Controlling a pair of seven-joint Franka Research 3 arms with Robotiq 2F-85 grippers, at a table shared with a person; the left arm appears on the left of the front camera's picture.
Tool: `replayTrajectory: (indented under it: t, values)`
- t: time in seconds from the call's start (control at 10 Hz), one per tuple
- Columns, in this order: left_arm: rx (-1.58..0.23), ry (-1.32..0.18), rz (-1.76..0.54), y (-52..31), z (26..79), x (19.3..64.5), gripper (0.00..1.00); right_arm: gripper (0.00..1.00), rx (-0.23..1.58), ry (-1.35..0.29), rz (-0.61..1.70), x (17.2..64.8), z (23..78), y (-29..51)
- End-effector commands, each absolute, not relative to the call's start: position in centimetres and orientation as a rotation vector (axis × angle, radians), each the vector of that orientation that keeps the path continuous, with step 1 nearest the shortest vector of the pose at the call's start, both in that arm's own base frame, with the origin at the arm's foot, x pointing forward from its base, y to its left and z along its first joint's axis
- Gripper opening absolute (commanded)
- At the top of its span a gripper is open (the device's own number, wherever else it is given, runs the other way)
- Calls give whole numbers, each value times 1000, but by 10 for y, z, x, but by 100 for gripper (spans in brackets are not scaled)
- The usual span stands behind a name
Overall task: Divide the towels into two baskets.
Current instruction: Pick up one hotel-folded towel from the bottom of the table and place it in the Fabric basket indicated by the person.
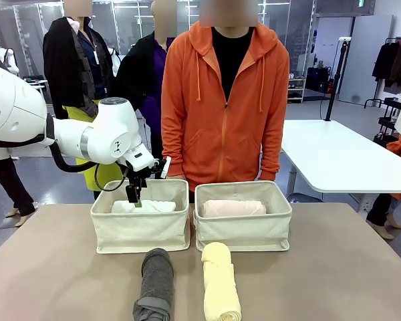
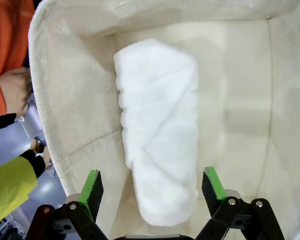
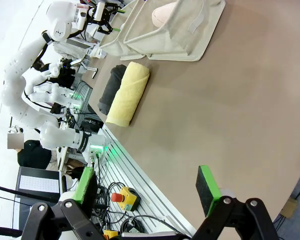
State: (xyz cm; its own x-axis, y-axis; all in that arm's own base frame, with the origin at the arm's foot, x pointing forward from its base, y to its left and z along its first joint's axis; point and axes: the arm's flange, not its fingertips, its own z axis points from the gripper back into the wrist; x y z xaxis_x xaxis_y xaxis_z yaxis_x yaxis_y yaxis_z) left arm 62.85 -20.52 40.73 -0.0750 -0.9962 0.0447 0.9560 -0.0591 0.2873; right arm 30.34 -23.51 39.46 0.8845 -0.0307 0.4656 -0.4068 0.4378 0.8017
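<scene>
The white towel (image 2: 160, 130) lies inside the left basket (image 1: 140, 231). My left gripper (image 1: 134, 195) hovers just over it, jaws open, green pads (image 2: 91, 186) on either side of the roll's near end and holding nothing. In the right basket (image 1: 244, 231) rests the pale pink towel (image 1: 232, 208). On the table in front of the baskets lie the dark grey towel (image 1: 154, 284) and the pale yellow towel (image 1: 220, 284), side by side. My right gripper (image 3: 146, 187) is open and empty above the table's edge, far from the yellow towel (image 3: 127, 95) and the grey towel (image 3: 110, 87).
A person in an orange hoodie (image 1: 224, 100) stands right behind the baskets, one hand (image 2: 15, 90) near the left basket's outer wall. A red emergency button (image 3: 122, 196) and cables sit beyond the table's edge. The brown tabletop (image 1: 334, 267) spreads right of the towels.
</scene>
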Motion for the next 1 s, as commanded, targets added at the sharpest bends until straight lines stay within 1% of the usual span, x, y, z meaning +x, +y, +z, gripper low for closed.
replayTrajectory:
  t: [0.0,0.9]
  values:
    - [183,-267,-1640,-206,401,631,100,100,1095,-441,232,302,397,-235]
    - [173,-268,-1633,-209,400,629,100,100,1095,-441,232,302,397,-235]
